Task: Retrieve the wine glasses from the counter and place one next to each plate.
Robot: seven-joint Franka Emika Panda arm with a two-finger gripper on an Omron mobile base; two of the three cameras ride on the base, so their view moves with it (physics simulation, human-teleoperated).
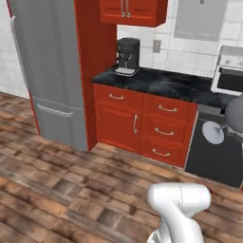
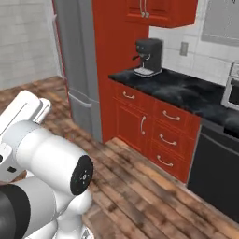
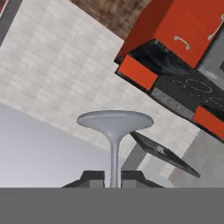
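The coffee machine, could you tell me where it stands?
The coffee machine stands at the counter's left end, beside the tall red panel by the fridge.

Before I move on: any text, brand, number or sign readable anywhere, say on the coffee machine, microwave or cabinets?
None can be read.
Coffee machine: plain dark body, no brand or label to be seen.
Microwave: front too blurred to show any lettering.
Cabinets: plain red fronts with silver handles, no marks.
Fridge: plain grey door, no badge.
Wine glass in the gripper: opaque grey, no print.
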